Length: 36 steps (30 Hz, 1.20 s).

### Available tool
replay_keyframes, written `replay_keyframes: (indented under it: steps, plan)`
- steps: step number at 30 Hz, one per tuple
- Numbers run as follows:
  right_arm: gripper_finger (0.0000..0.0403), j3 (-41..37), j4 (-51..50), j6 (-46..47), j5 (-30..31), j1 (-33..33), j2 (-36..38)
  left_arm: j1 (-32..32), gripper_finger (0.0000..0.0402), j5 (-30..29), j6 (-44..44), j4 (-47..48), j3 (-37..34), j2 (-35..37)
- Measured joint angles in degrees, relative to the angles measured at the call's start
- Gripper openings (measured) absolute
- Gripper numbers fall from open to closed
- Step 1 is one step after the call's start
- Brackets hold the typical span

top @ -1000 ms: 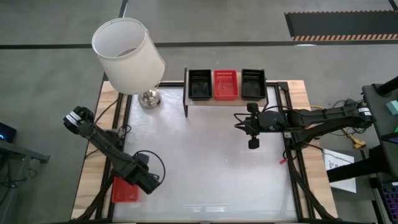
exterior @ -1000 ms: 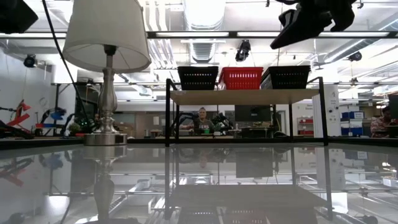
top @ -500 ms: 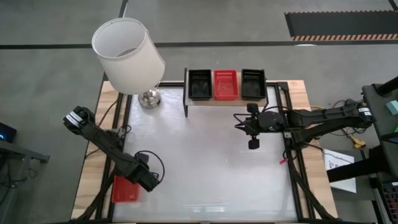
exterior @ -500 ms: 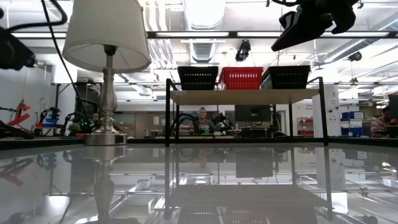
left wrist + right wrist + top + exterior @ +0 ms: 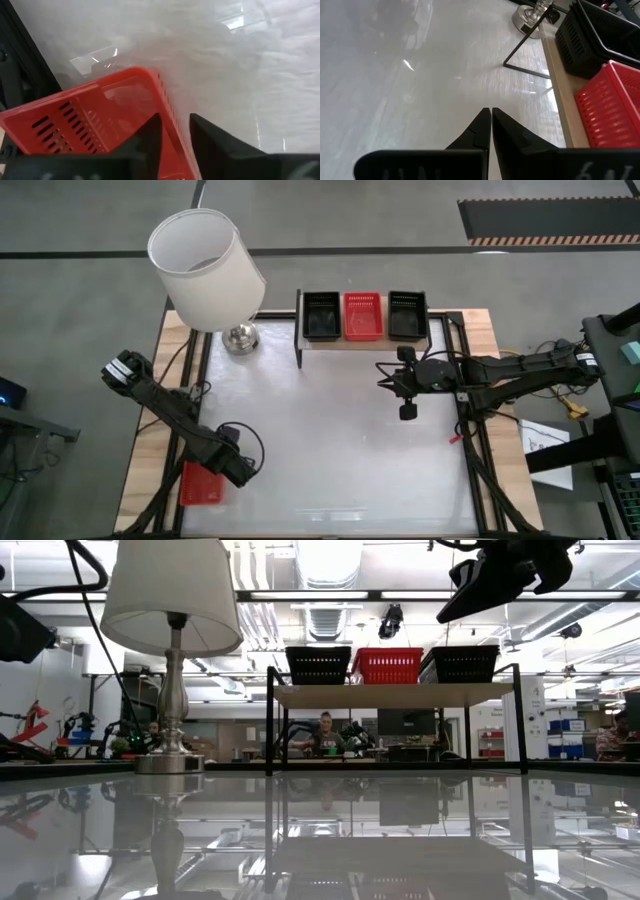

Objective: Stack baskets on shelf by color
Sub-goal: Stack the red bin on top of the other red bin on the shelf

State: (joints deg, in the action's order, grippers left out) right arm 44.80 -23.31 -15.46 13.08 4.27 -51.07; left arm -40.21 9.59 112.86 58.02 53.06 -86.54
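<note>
Fingers of the left gripper [image 5: 172,145] straddle one side wall of the red perforated plastic basket [image 5: 100,125], grasping it; right gripper [image 5: 487,131] clenched, idle.

Shelf [image 5: 362,343] is light wood on black legs, holding a black basket [image 5: 321,315], a red basket [image 5: 363,315], then another black one [image 5: 407,314], all perforated. Another slotted red basket [image 5: 201,484] sits lower left on the glossy white counter [image 5: 330,440]. White-shaded lamp [image 5: 205,270], silver base.

Shelf [image 5: 364,341] holds black-red-black baskets [image 5: 363,316]; another red lies apart.
</note>
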Motion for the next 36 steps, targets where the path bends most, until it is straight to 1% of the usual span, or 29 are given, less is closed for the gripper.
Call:
replay_keyframes:
  steps: [4,5,10,11,13,16,17,20,23,26,30,32,36]
  plan:
    - [0.0009,0.0,-0.1,0.0,0.0,0.0,0.0,0.0,0.0022,0.1,-1.0,0.0,0.0,0.0]
    - [0.0009,0.0,-0.2,0.0,0.0,0.0,0.0,0.0,0.0012,0.0,-1.0,-0.1,0.0,0.2]
    - [0.0009,0.0,-0.4,0.0,0.0,0.0,0.0,0.0,0.0002,0.0,-2.6,0.4,1.0,0.4]
    - [0.0009,0.0,-0.4,0.0,0.0,0.0,0.0,0.0,0.0002,0.0,-3.8,1.1,1.6,0.4]
    - [0.0009,0.0,-0.4,0.0,-0.2,0.0,0.0,0.0,0.0001,0.1,-8.9,1.9,3.4,0.4]
    - [0.0009,0.0,-0.4,-0.7,-3.8,0.0,0.0,0.0,0.0001,-0.4,-21.0,1.6,7.9,0.4]
    - [0.0009,0.0,-0.3,-0.8,-5.8,0.0,0.0,0.0,0.0001,-1.6,-24.5,1.6,9.6,0.4]
    - [0.0010,-0.1,1.9,2.9,-11.8,0.0,0.0,0.6,0.0000,-6.9,-36.2,1.7,14.5,0.3]
    - [0.0024,-0.1,4.8,6.7,-16.7,0.0,-0.5,2.2,0.0000,-11.7,-49.0,0.4,18.9,0.3]
    - [0.0052,-0.1,7.3,8.4,-20.8,0.1,-2.5,4.4,0.0000,-14.9,-65.0,-2.2,22.2,-0.6]
    - [0.0102,0.3,12.6,8.3,-28.3,0.1,-6.5,7.7,0.0000,-15.7,-87.6,-5.2,25.2,-3.0]
    - [0.0126,2.1,14.3,8.1,-30.9,0.1,-8.7,9.5,0.0000,-15.7,-96.0,-6.1,25.9,-4.2]
    - [0.0163,6.8,15.0,7.1,-32.8,0.1,-13.4,12.8,0.0000,-15.5,-109.2,-9.4,26.4,-5.8]
